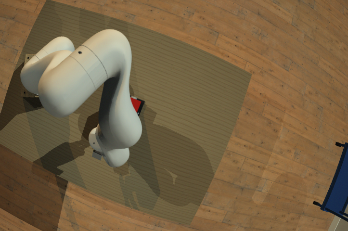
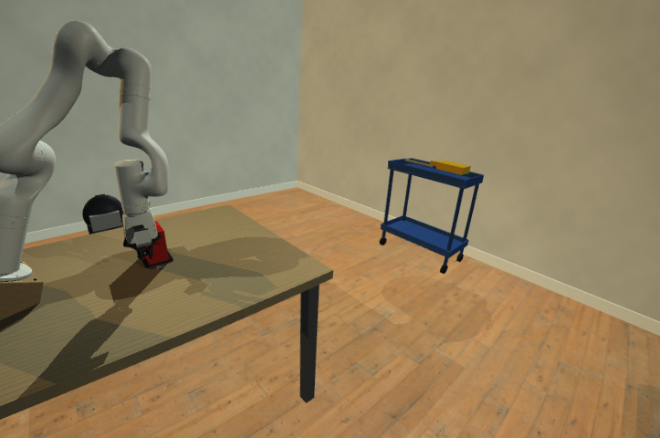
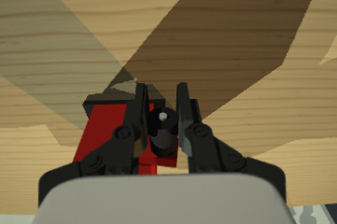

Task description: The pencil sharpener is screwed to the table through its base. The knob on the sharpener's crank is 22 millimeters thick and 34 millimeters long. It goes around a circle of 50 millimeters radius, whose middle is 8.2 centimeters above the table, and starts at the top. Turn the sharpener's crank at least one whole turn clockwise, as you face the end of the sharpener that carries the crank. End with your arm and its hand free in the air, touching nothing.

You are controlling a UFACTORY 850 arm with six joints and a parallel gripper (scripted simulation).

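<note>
The red pencil sharpener stands on the wooden table; it also shows in the exterior view and, mostly hidden under the arm, in the overhead view. Its black crank knob, a short cylinder with a pale dot on its end, sits between my two black fingers. My gripper is shut on the knob, one finger on each side. In the exterior view the gripper points down, low beside the sharpener and close to the table. The crank arm is hidden behind the fingers.
The table edge lies well to the right of the sharpener. A blue cart with a yellow box stands far off on the floor by the wall. A dark round object with a grey plate sits behind the gripper.
</note>
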